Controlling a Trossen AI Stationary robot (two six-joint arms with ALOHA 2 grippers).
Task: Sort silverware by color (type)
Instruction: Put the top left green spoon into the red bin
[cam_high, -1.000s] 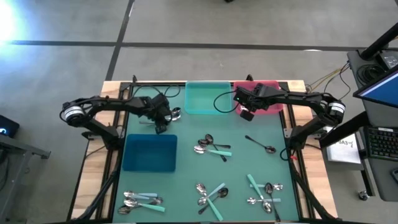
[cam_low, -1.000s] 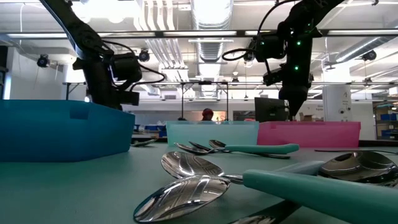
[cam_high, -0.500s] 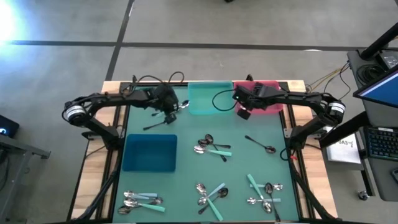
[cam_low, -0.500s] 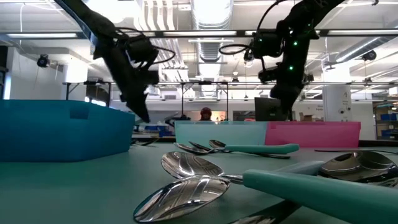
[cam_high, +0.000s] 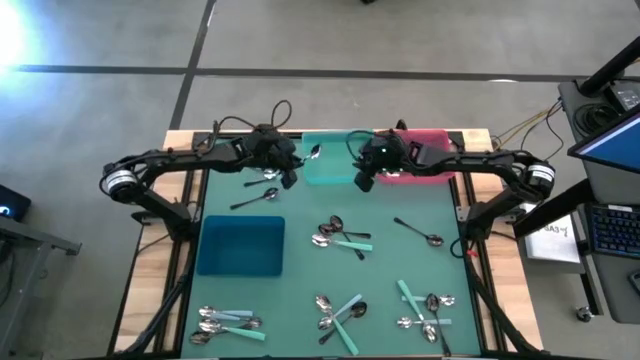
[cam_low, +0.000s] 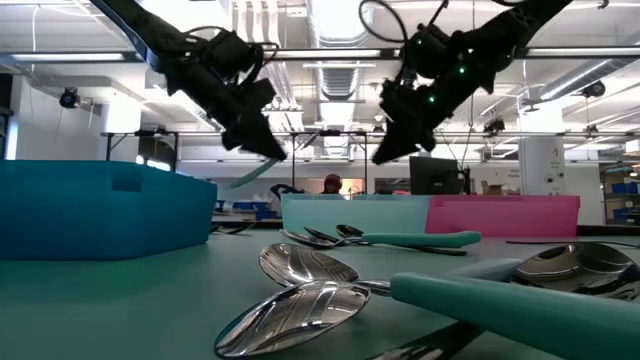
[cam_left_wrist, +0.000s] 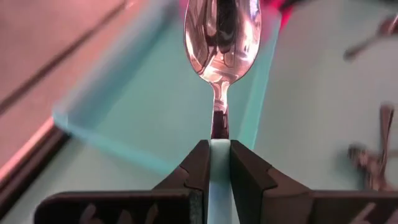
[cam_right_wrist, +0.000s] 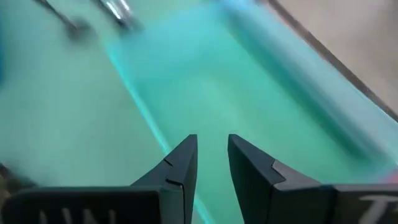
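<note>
Your left hand (cam_left_wrist: 216, 163) grips a teal-handled spoon (cam_left_wrist: 221, 37), bowl poised over the teal bin (cam_high: 330, 160). Your right hand (cam_right_wrist: 212, 160), empty, fingers slightly parted, hovers over that bin's edge.

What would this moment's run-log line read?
left gripper: shut on teal-handled spoon, over teal bin | right gripper: empty, over same bin

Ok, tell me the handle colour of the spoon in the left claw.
Mint-teal. The spoon has a shiny silver bowl; its handle sits clamped in the left claw, clearest in the left wrist view.
</note>
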